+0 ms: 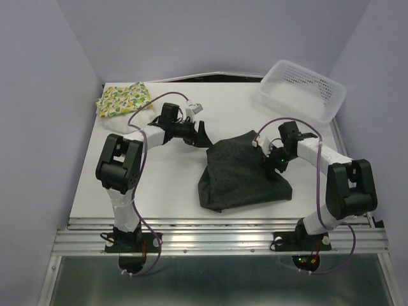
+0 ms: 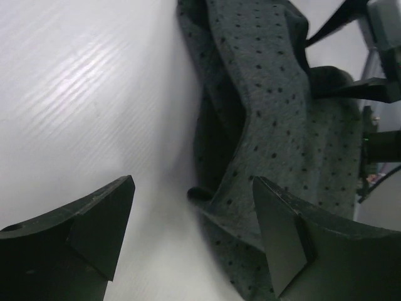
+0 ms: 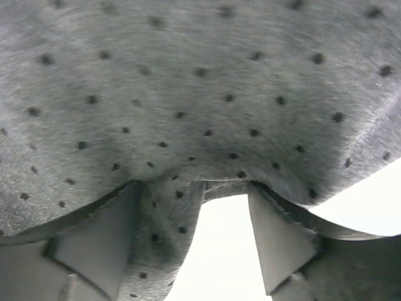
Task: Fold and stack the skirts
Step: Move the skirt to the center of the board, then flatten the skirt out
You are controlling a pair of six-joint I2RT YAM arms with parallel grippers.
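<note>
The black skirt [image 1: 241, 171], dark cloth with small dots, lies rumpled in the middle of the table. My left gripper [image 1: 203, 132] is open just off its back left edge; in the left wrist view [image 2: 194, 183] the skirt [image 2: 263, 106] lies by the right finger, and bare table lies between the jaws. My right gripper [image 1: 275, 166] is at the skirt's right side; in the right wrist view [image 3: 225, 191] its jaws stand apart with the skirt [image 3: 200, 81] draped over the fingertips. The lemon-print skirt [image 1: 123, 99] lies folded at the back left on a white cloth [image 1: 117, 123], seemingly the white skirt.
A white mesh basket [image 1: 305, 89] stands at the back right corner. Purple cables loop over both arms. Walls close the table [image 1: 172, 185] at the left, back and right.
</note>
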